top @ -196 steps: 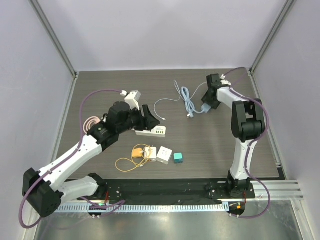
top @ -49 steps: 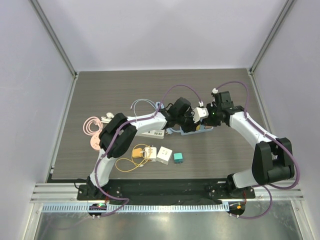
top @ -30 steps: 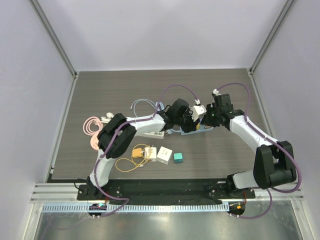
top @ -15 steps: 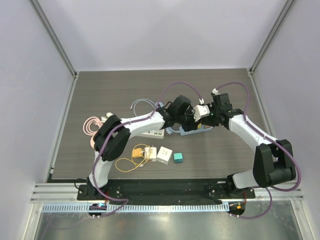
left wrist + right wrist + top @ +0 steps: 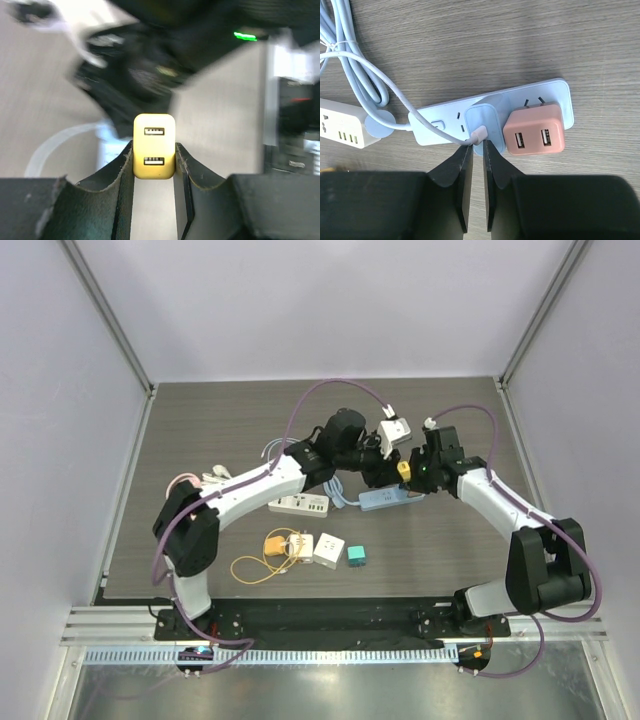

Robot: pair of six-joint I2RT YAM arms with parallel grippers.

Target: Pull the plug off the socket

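The left pincer (image 5: pixel 154 162) was closed on the yellow plug (image 5: pixel 154 145), which was held raised above the blue power strip (image 5: pixel 520 97); the pull was judged done. The right pincer (image 5: pixel 478 150) (fingers nearly together, nothing between them) was set at the strip's near edge. Next, a free spot for setting the plug down would be called for. The dark wood-grain bench (image 5: pixel 470 30) was enclosed by pale walls (image 5: pixel 320 300).

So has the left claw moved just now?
Yes. The left gripper, shut on the yellow plug, has gone to the right, farther from the white power strip.
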